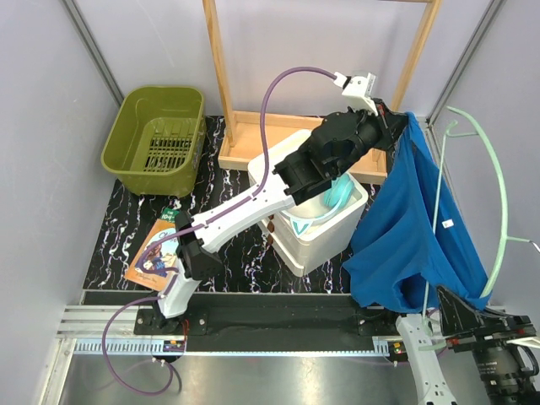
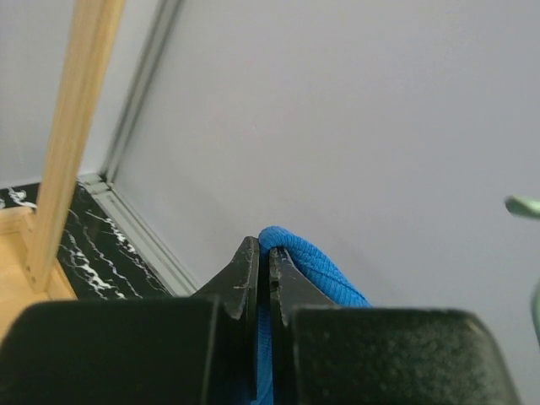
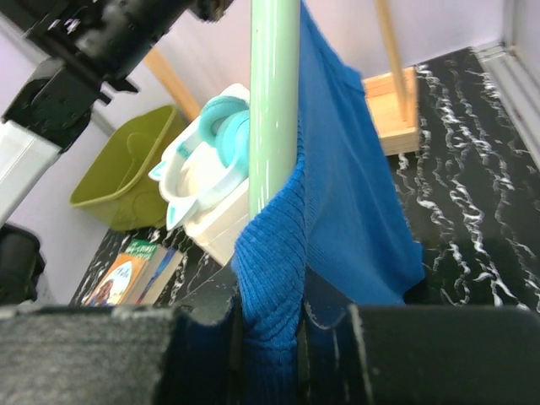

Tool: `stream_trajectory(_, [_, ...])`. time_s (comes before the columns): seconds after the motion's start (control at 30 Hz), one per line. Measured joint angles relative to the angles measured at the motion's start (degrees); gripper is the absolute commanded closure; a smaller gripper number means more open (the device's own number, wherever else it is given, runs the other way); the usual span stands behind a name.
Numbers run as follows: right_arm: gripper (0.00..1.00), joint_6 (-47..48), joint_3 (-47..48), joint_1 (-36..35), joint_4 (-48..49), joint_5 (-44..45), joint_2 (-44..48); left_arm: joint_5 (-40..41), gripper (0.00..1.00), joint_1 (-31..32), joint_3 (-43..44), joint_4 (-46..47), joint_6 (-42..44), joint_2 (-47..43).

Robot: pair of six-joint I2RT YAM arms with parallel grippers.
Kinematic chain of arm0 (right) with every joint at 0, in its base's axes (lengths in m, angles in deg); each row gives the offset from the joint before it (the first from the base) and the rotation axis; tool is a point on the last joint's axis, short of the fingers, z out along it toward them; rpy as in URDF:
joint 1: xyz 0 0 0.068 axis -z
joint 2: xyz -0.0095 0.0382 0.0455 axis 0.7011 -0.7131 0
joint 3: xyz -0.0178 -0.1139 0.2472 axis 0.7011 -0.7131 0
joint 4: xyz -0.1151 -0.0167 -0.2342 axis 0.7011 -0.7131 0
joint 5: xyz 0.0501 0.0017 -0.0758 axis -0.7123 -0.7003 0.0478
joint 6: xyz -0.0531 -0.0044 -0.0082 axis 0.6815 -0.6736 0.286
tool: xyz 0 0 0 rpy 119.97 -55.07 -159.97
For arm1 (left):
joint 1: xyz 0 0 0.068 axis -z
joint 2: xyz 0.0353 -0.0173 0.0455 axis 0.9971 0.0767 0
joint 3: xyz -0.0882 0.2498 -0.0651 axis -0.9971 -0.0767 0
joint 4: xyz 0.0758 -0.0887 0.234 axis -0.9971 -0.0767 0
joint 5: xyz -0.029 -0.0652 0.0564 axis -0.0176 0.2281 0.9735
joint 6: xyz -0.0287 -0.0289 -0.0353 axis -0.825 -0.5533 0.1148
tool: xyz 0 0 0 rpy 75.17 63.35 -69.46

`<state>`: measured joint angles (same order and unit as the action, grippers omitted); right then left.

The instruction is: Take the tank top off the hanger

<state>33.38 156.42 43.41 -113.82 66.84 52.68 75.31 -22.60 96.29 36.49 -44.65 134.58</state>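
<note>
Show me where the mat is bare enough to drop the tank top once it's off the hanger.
Bare mat lies between the book and the white box, and a narrower strip between the green basket and the wooden rack base. The right side is crowded: the tank top and hanger hang over it.

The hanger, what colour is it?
The hanger is pale mint green, seen best in the right wrist view.

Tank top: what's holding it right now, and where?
Left end effector pinches the tank top by a ribbed edge; right end effector clamps the hanger arm, fabric bunched around it.
</note>
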Motion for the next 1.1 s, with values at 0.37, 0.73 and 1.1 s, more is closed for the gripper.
stream_trajectory(0.37, [1.0, 0.37, 7.61, -3.85, -0.39, 12.11, -19.02, -13.88, 0.98, -1.9, -2.38, -4.57, -1.75, -0.35])
stream_trajectory(0.73, [1.0, 3.65, 5.14, -3.85, -0.37, 13.6, -32.63, -22.67, 0.23, -7.21, -1.77, -10.01, -4.79, -0.46])
stream_trajectory(1.1, [1.0, 7.96, -6.43, -3.85, 7.32, 3.65, -29.94, -31.15, 0.2, -8.74, -1.22, -1.97, -20.28, -2.97])
